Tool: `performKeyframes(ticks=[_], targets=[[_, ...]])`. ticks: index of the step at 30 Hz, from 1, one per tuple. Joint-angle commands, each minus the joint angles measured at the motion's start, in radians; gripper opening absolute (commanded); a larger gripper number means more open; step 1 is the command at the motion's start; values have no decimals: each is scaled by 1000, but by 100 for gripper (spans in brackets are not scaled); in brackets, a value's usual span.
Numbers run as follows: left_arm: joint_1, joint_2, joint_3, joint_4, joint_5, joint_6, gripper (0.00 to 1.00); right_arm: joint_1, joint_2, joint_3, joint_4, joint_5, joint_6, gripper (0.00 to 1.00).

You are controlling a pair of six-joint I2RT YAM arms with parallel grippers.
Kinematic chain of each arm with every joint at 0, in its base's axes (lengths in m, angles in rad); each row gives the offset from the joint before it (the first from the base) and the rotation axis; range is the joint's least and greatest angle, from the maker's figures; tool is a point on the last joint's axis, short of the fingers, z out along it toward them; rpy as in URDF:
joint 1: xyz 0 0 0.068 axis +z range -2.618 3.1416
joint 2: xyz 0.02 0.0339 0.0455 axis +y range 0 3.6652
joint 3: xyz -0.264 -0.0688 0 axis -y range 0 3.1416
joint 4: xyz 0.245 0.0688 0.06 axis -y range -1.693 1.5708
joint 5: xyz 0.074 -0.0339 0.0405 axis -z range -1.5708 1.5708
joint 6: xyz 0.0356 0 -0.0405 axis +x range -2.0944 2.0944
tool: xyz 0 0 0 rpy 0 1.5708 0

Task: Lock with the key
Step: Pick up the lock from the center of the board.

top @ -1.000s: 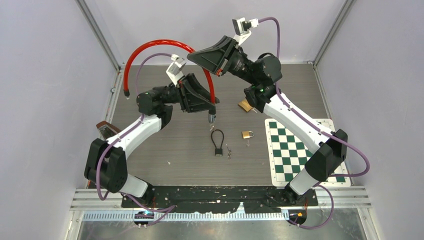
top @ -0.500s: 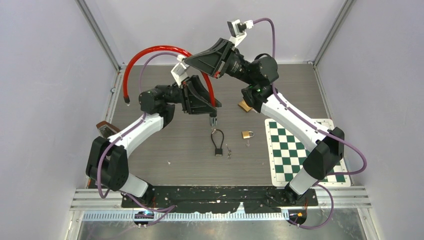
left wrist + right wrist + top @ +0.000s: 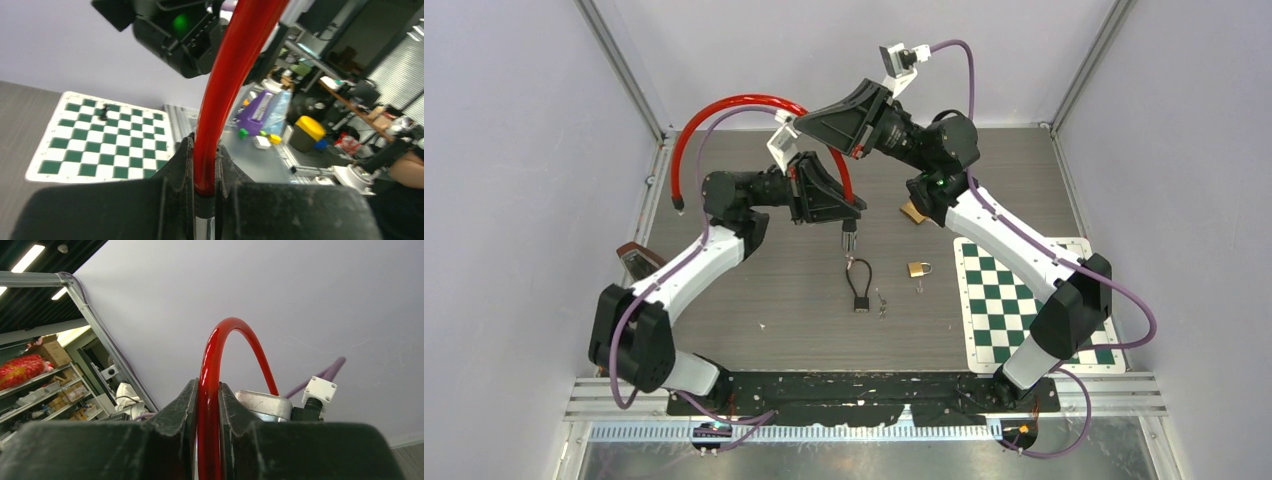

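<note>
A red cable lock (image 3: 724, 102) arches above the back of the table, held by both arms. My left gripper (image 3: 852, 210) is shut on the red cable (image 3: 225, 95) just above its black collar and silver metal end (image 3: 848, 238), which hangs down below the jaws. Higher up, my right gripper (image 3: 806, 120) is shut on the same cable (image 3: 209, 390). The cable's other end (image 3: 678, 203) dangles free at the left. A small bunch of keys (image 3: 881, 303) lies on the table below, apart from both grippers.
A black cable padlock (image 3: 859, 285) lies beside the keys. One brass padlock (image 3: 918, 269) lies with a key (image 3: 920, 288) near it, another (image 3: 913, 211) sits under the right arm. A green chessboard mat (image 3: 1024, 305) covers the right side. A brown object (image 3: 632, 258) sits at the left edge.
My left gripper's jaws have closed onto the red cable near its metal end. The right gripper shifted slightly down with the cable, and the left arm drew back a little.
</note>
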Motion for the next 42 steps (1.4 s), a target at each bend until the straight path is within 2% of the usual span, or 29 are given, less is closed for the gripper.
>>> performKeyframes(ticks=[1, 3, 5, 9, 14, 17, 22, 25, 28, 31, 33, 35, 42], targets=[[26, -152, -30, -609, -101, 491, 0, 4, -96, -41, 99, 53, -73, 16], [28, -198, 2, -935, -170, 731, 0, 1, -117, -70, 82, 77, -123, 24], [28, -216, 49, -1179, -226, 910, 0, -2, -131, -88, 53, 94, -172, 29], [28, -218, 121, -1473, -295, 1114, 0, -7, -150, -129, 9, 155, -216, 36], [28, -233, 98, -1577, -329, 1175, 0, -12, -179, -189, -37, 265, -210, 53], [28, -234, 94, -1626, -337, 1167, 0, -14, -196, -205, -82, 333, -214, 58], [28, -223, 125, -1774, -422, 1202, 0, -22, -214, -171, -272, 377, -292, 64], [28, -214, 141, -1853, -458, 1249, 0, -23, -203, -116, -390, 315, -414, 68], [24, -207, 154, -1926, -433, 1322, 0, -24, -170, -10, -612, 210, -647, 72], [12, -202, 170, -2018, -393, 1410, 0, -22, -140, 59, -767, 61, -841, 80], [-1, -205, 169, -2053, -386, 1442, 0, -19, -115, 110, -938, -4, -921, 81], [-8, -208, 163, -2058, -376, 1441, 0, -12, -99, 150, -1024, -43, -983, 82], [-28, -195, 187, -2136, -365, 1497, 0, 40, -85, 145, -1084, -67, -1093, 80]])
